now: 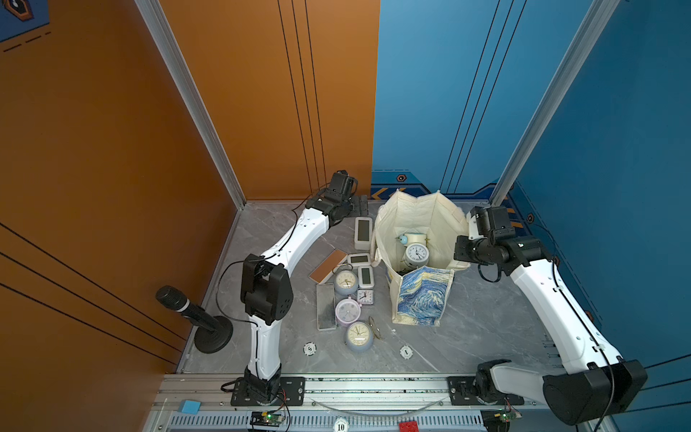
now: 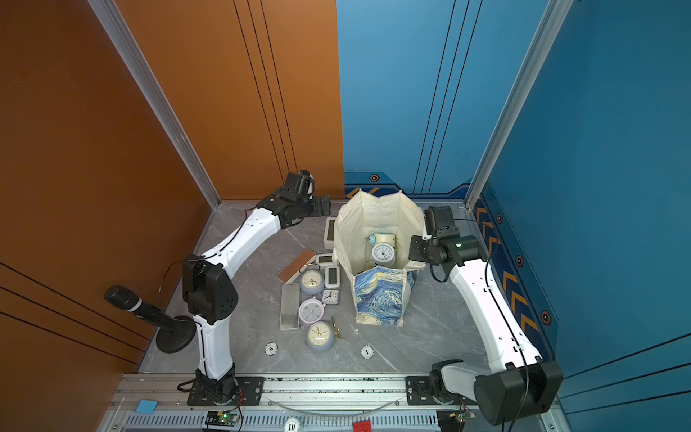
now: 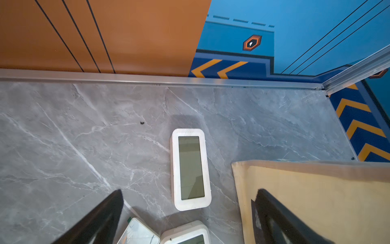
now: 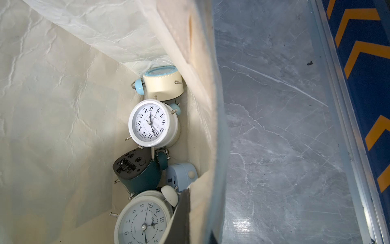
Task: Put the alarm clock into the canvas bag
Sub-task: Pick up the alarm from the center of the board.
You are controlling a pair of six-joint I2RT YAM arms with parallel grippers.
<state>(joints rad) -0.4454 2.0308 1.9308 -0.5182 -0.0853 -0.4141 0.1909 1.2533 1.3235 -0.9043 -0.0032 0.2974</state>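
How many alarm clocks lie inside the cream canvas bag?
5, along one wall of the bag: cream clock with blue bells, white round clock, dark teal clock, pale blue clock, large white clock. Others may hide beneath.

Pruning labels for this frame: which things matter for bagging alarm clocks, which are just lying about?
Job: cream canvas bag with blue-and-yellow swirl print; white round analogue clock inside it; lilac round clock; white rectangular digital clock.
Lying about: black microphone on stand; white round chip; red toy brick.
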